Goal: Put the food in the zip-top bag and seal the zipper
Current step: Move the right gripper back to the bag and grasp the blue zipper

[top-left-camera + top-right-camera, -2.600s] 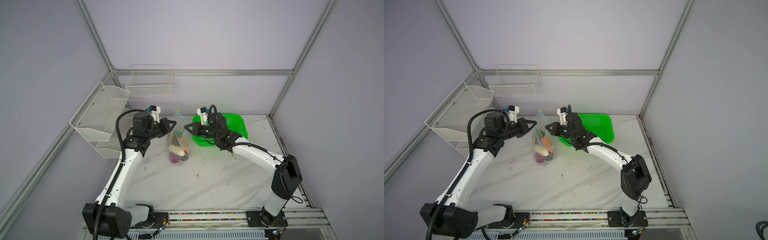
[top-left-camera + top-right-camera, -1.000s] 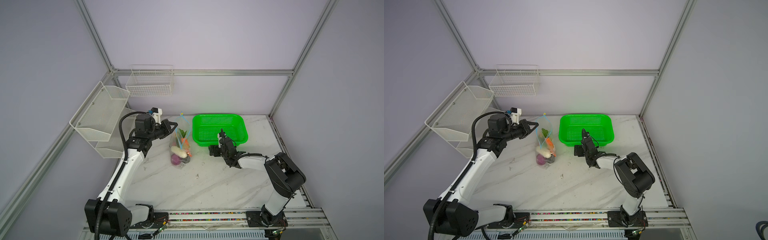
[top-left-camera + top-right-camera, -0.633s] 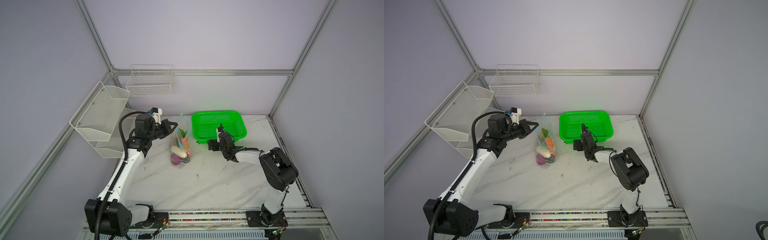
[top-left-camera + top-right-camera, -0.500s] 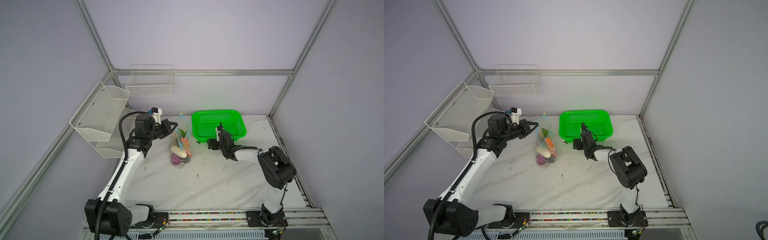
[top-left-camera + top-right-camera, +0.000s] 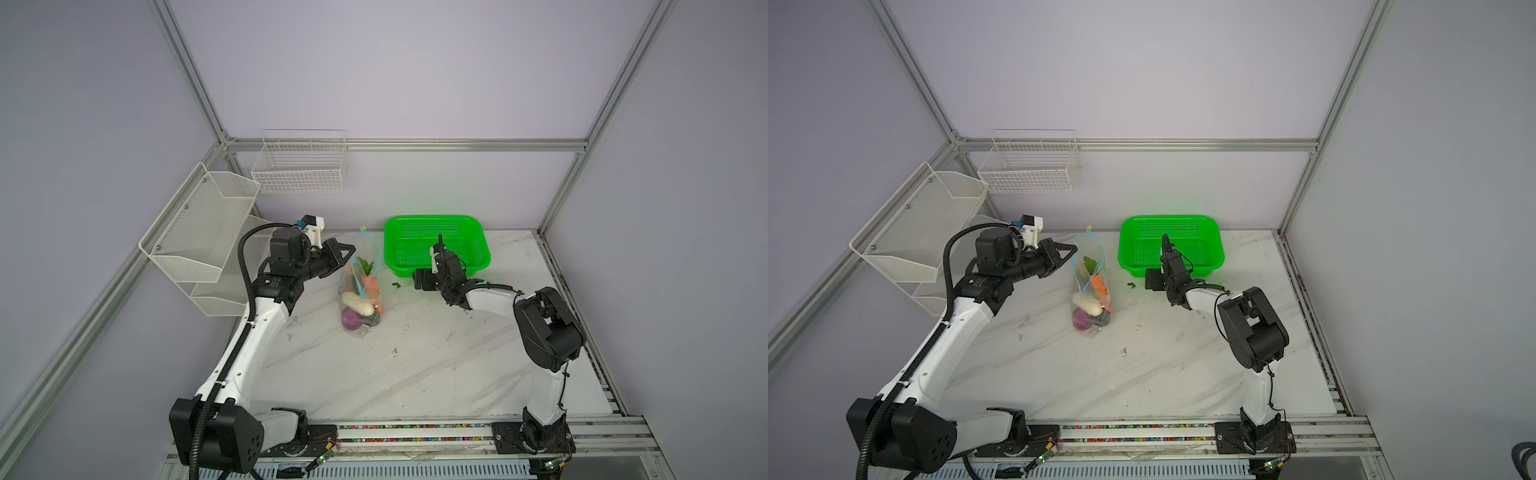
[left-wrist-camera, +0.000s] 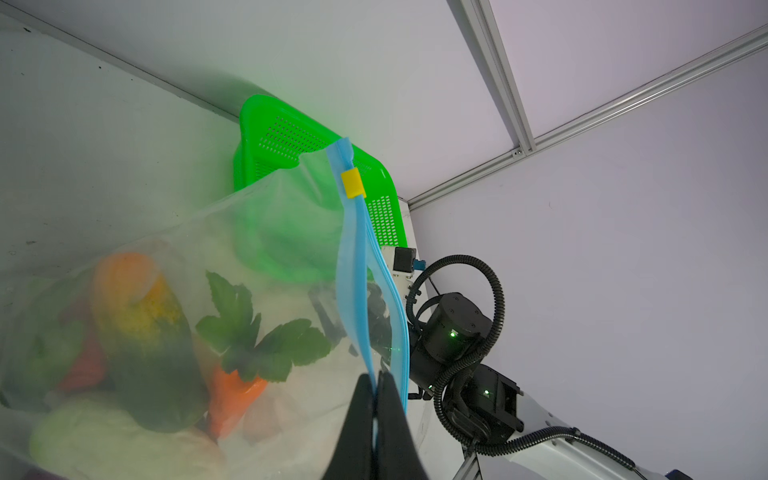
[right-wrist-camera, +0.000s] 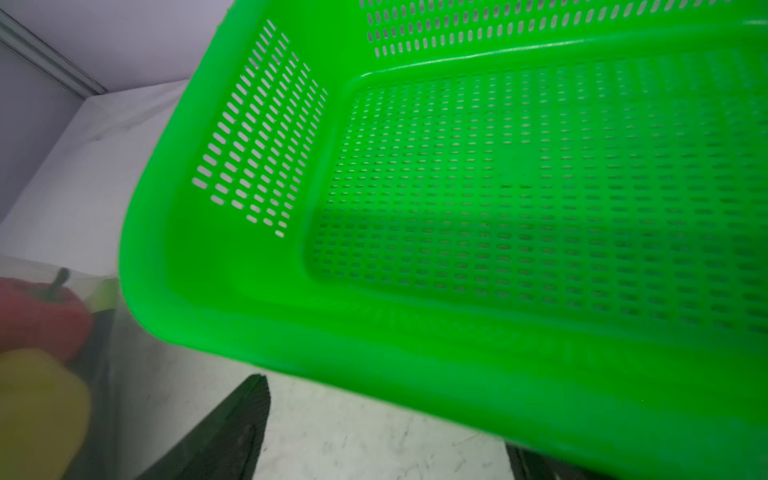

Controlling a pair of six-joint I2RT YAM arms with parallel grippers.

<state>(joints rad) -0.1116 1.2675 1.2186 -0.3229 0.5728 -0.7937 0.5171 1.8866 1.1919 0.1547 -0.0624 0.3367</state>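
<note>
Left gripper [image 6: 376, 376] is pinching the bag's [image 6: 270, 232] zipper [image 6: 351, 266] — likely the firmest hold on limp, slippery film; right gripper [image 5: 422, 279] is gaping empty.

The clear bag [image 5: 360, 309] hung below the left claw [image 6: 376, 382], which pinched one side of its light blue zipper [image 6: 352, 266]. The zipper gaped open in a loop, with the yellow slider [image 6: 353, 183] at the end away from the claw. Inside, greens [image 5: 365, 263] and a carrot [image 5: 370, 283] lay nearest the claw, then a white oblong [image 5: 356, 302], with a purple onion [image 5: 351, 320] lowest.
</note>
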